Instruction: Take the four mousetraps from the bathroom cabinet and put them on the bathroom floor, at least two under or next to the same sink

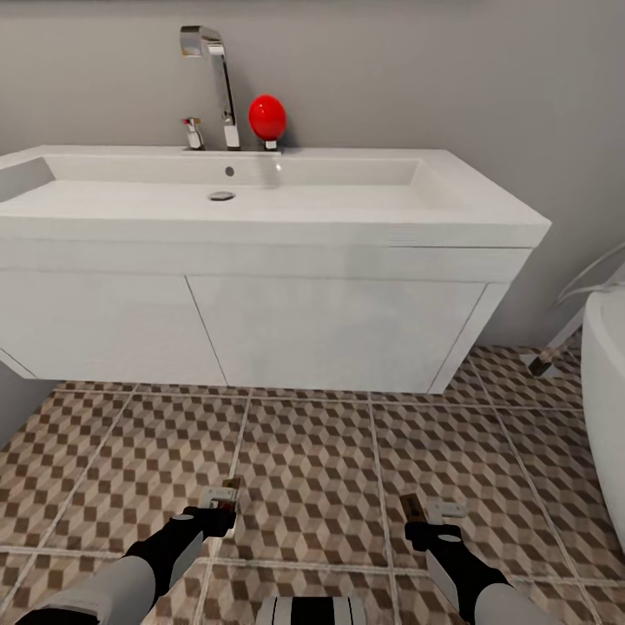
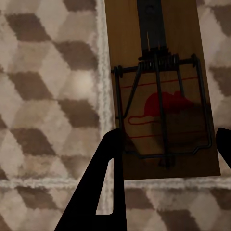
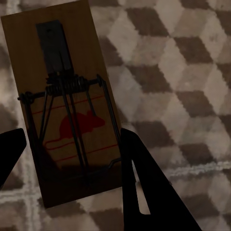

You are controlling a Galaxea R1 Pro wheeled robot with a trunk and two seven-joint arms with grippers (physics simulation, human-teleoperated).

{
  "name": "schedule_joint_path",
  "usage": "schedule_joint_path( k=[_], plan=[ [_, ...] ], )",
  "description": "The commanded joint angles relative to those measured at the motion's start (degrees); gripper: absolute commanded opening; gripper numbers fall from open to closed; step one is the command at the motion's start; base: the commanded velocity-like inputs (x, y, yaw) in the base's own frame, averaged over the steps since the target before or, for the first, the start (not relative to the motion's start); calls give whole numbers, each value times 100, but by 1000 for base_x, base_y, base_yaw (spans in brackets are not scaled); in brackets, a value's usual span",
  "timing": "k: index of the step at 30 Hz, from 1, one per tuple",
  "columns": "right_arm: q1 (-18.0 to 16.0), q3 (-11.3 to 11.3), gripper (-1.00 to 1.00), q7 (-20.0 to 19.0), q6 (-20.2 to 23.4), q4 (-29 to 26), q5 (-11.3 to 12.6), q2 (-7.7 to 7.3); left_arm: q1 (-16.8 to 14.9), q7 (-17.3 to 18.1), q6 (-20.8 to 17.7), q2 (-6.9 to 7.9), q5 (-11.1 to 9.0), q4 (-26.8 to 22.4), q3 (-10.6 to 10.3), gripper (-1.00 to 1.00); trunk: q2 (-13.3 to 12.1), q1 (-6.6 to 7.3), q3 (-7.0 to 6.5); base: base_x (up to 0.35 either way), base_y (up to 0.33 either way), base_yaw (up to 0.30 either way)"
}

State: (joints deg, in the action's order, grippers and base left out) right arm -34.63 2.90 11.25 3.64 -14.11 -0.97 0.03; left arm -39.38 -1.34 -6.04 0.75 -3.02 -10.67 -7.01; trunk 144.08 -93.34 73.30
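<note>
I stand before the sink (image 1: 260, 187), each pincer clamped on a trap: left pincer (image 1: 217, 508) on the left trap (image 2: 161, 91), right pincer (image 1: 427, 519) on the right trap (image 3: 67, 101), both above the floor (image 1: 312, 460). Next, I judge, comes lowering them beside the sink.

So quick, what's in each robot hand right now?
Left tool: shut on a mousetrap, above the floor.
Right tool: shut on another mousetrap.
</note>
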Motion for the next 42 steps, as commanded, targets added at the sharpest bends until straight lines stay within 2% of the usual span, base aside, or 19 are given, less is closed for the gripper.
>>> schedule_joint_path(
  k=[1,16,33,42],
  plan=[
    [0,26,-100,0,31,-11,-9,3,1,-15,-31,4,-32,-14,-46,-100,1,1,12,0,0,0],
    [0,26,-100,-7,31,-13,-9,2,1,-15,5,55,-40,-91,-46,-100,1,1,120,0,0,0],
    [0,41,-100,-6,23,-13,-4,-12,1,-15,23,57,-40,-111,-46,-100,1,1,135,0,0,0],
    [0,41,-100,-3,23,-13,4,-5,1,-15,24,57,-40,-139,-46,-100,1,1,196,0,0,0]
  ],
)
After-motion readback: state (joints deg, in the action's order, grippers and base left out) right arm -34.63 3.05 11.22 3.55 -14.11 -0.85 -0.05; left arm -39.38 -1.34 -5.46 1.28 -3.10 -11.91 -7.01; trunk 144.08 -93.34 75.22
